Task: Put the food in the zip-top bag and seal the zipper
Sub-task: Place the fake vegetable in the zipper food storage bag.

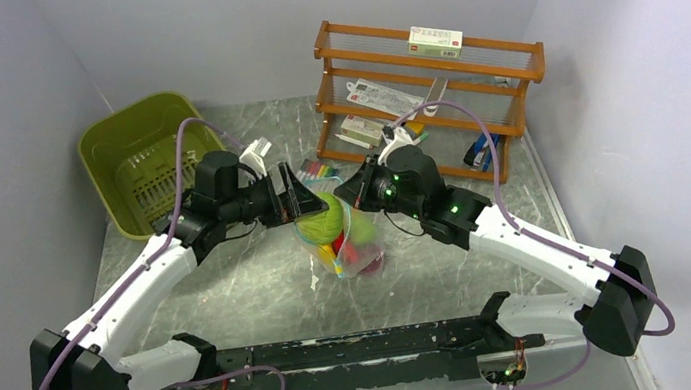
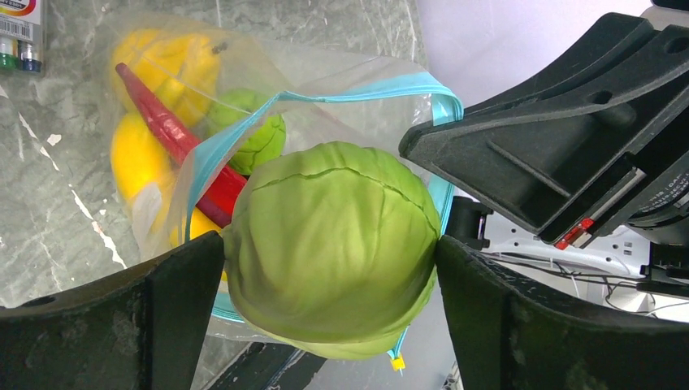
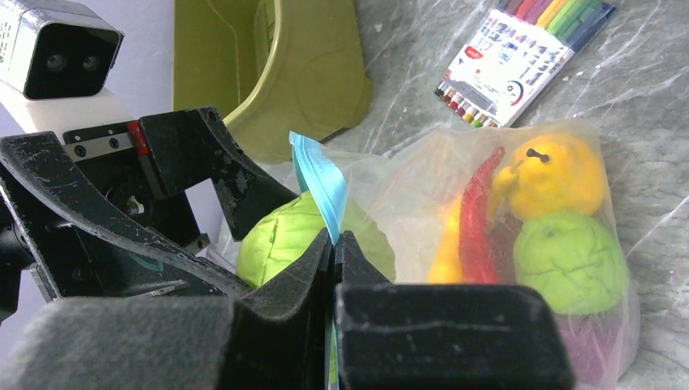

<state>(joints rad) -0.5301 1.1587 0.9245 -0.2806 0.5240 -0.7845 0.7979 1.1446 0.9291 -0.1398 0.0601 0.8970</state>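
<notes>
Zip-top bag (image 3: pixel 406 179) at mid-worktop (image 1: pixel 233 290), mouth raised. Right gripper (image 3: pixel 333 244) clamped on teal zipper (image 3: pixel 318 183). Left gripper (image 1: pixel 300 204) spread wide, pale green cabbage (image 2: pixel 329 244) filling gap at bag mouth; whether fingers press it, cannot tell. Red chili (image 3: pixel 475 219), yellow piece (image 3: pixel 556 175), green round piece (image 3: pixel 569 260) inside. Marker pack (image 3: pixel 520 61) nearby.

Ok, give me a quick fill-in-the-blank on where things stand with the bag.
1. The right jaws pinch the ____ strip of the bag.
2. The cabbage sits ____ the left jaws.
3. The chili inside the bag is ____.
4. The markers lie ____ the bag.
Missing: blue, between, red, outside.
</notes>
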